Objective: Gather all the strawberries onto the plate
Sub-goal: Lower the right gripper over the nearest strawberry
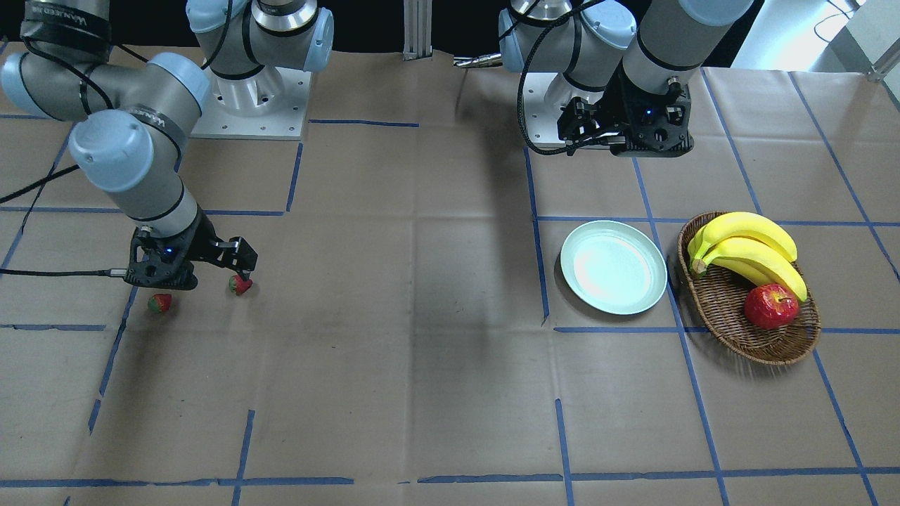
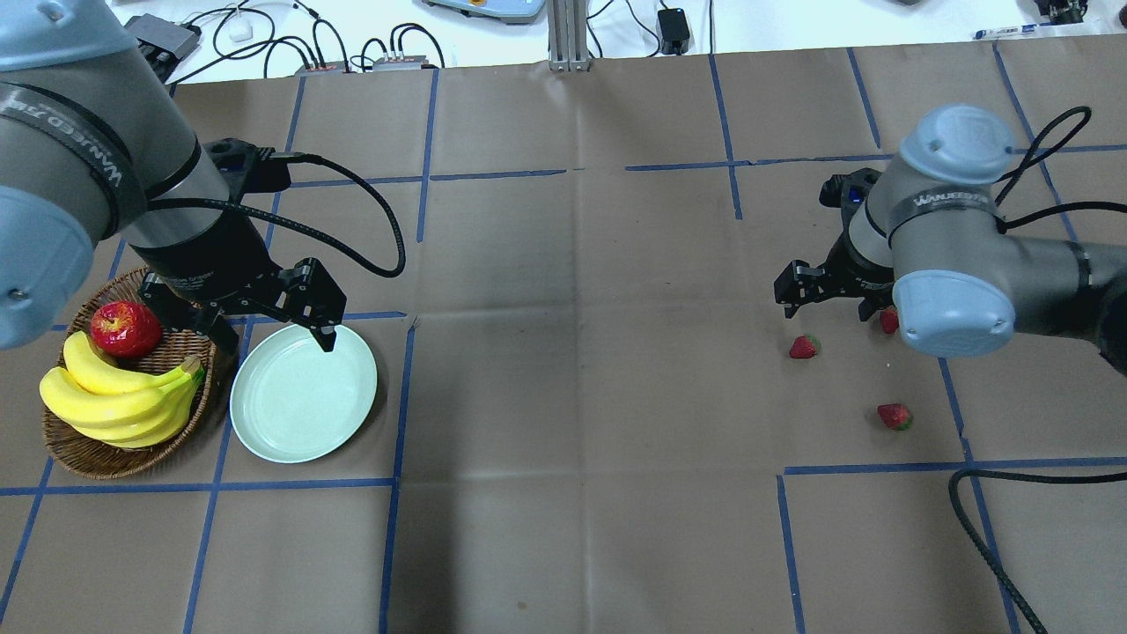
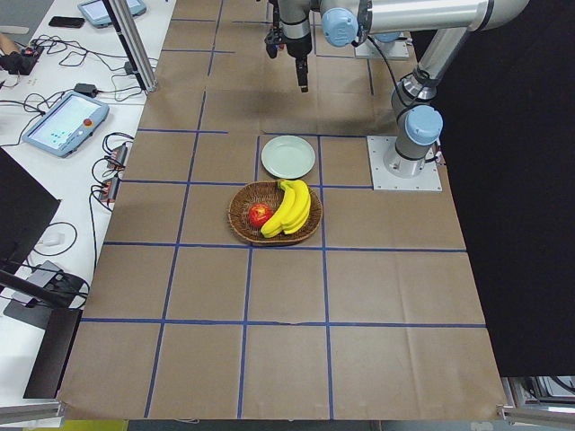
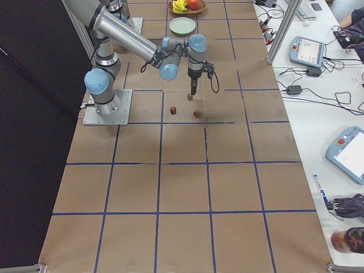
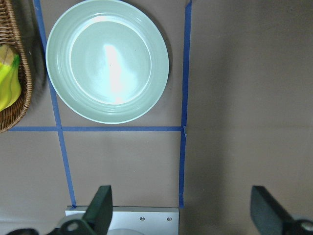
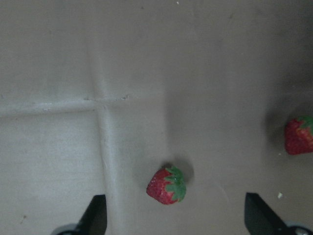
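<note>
Brown paper gridded with blue tape is seen covering the table (image 2: 572, 396). Nearest the robot, on the right, one strawberry (image 2: 894, 416) is left lying alone. On the left, the left gripper (image 5: 180, 193) is held raised near the plate (image 2: 304, 396), its fingers spread wide and nothing grasped. The plate is set flat on the table, with a wicker basket (image 2: 62, 440) of bananas (image 2: 114, 401) and an apple (image 2: 125, 328) placed just beside it on its left. Farther out on the right, a second strawberry (image 2: 803, 347) is seen on the table, and the right gripper (image 2: 827, 312) is poised over it, opened wide and empty-handed. A third strawberry (image 2: 887, 320) is partly hidden by the right arm. All three are found well apart from the plate.
</note>
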Action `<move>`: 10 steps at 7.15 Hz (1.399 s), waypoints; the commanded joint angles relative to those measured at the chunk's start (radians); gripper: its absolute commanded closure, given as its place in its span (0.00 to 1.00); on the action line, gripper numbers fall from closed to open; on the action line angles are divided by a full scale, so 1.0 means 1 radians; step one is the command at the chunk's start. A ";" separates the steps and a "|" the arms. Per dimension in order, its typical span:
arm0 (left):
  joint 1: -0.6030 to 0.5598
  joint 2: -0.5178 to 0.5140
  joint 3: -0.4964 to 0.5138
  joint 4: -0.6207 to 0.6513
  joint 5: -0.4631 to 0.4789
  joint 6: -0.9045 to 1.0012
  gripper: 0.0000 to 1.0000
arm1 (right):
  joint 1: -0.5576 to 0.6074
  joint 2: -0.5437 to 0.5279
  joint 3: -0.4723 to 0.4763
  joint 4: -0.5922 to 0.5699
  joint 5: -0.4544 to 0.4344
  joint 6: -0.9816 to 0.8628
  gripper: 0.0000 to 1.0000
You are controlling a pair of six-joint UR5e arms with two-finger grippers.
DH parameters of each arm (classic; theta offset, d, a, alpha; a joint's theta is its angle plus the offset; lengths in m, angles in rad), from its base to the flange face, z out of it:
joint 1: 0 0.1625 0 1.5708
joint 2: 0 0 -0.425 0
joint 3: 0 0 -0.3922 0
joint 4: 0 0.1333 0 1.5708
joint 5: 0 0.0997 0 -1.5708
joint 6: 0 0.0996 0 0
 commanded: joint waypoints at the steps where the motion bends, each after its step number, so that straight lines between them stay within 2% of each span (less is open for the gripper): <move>1: 0.001 0.024 0.002 0.075 0.009 0.003 0.00 | 0.037 0.110 0.013 -0.120 0.000 0.025 0.00; 5: -0.014 0.010 0.008 0.097 0.004 -0.003 0.00 | 0.033 0.101 0.015 -0.065 -0.014 0.023 0.00; 6: -0.014 0.010 0.008 0.099 -0.002 -0.005 0.00 | 0.033 0.096 0.013 -0.026 -0.014 0.023 0.04; 8: -0.019 0.011 0.008 0.100 -0.005 -0.005 0.00 | 0.036 0.089 0.012 -0.003 -0.017 0.025 0.20; 10: -0.039 0.010 0.010 0.100 -0.005 -0.002 0.00 | 0.034 0.092 0.006 -0.004 -0.019 0.023 0.46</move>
